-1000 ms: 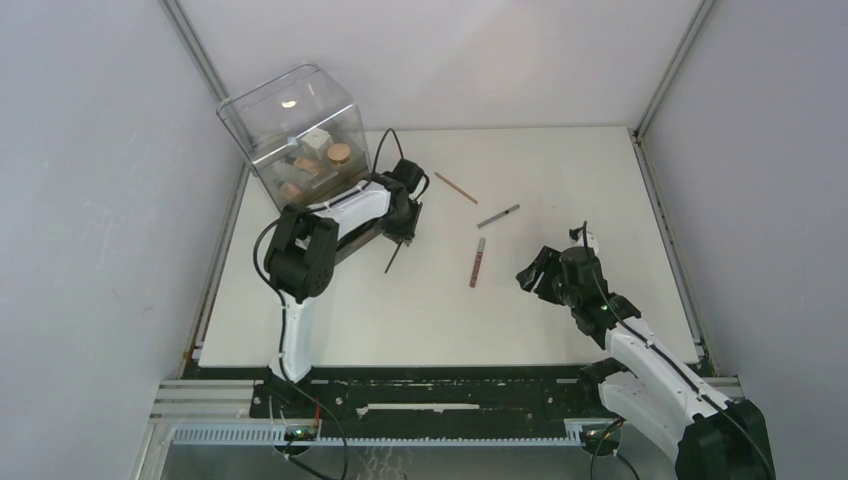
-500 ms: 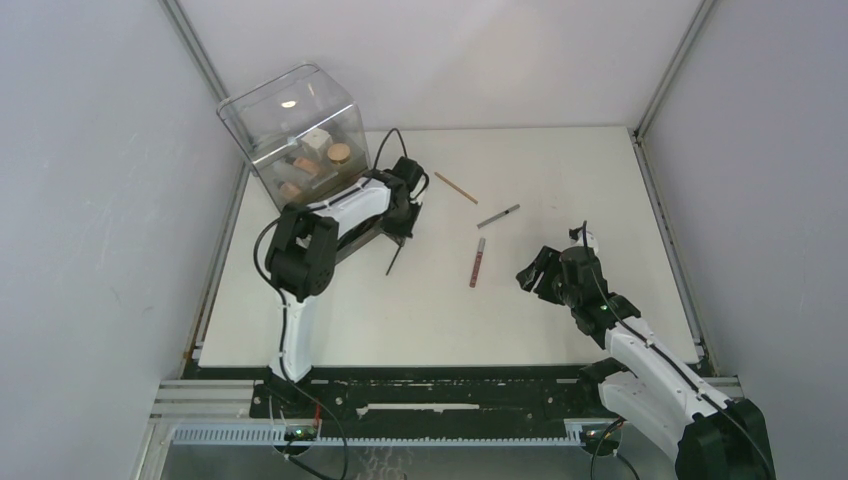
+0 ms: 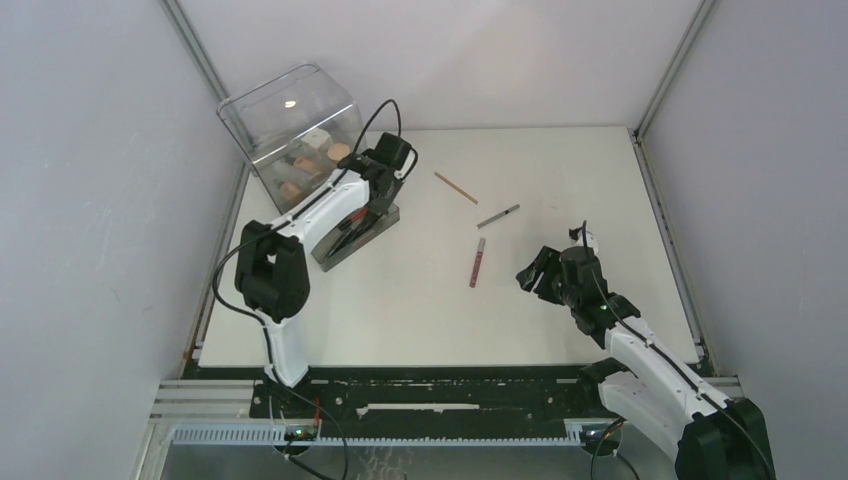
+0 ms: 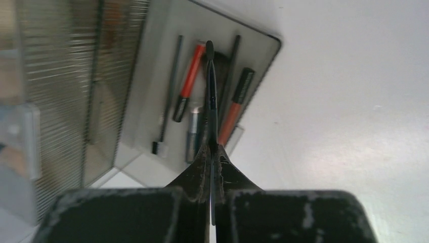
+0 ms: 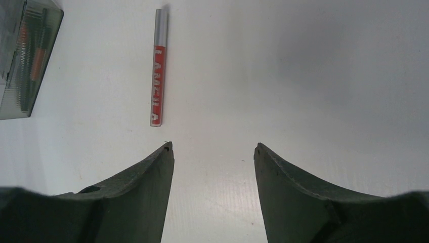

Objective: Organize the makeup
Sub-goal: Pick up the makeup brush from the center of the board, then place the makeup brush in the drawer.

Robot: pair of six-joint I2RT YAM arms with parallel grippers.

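Most looks done, I judge: the clear box [image 3: 290,115] at the overhead view's upper left holds small cosmetics [image 3: 312,152], and its pulled-out drawer [image 4: 255,43] holds 2 red tubes [image 4: 190,76]. 3 pieces lie loose mid-table: tan stick [image 3: 455,187], grey pencil [image 3: 498,216], loose lip tube [image 5: 158,76]. My left gripper [image 4: 211,152] pinches a thin black brush [image 4: 210,86] over the drawer. My right gripper [image 5: 212,152] gapes wide, empty, right of the loose lip tube.

Right gripper [image 5: 213,148]: jaws spread, nothing between them.
Red lip tube [image 5: 158,68]: flat on the white table [image 5: 313,76], ahead-left, silver cap far.
Clear tray [image 5: 25,55]: top-left corner, cut off.
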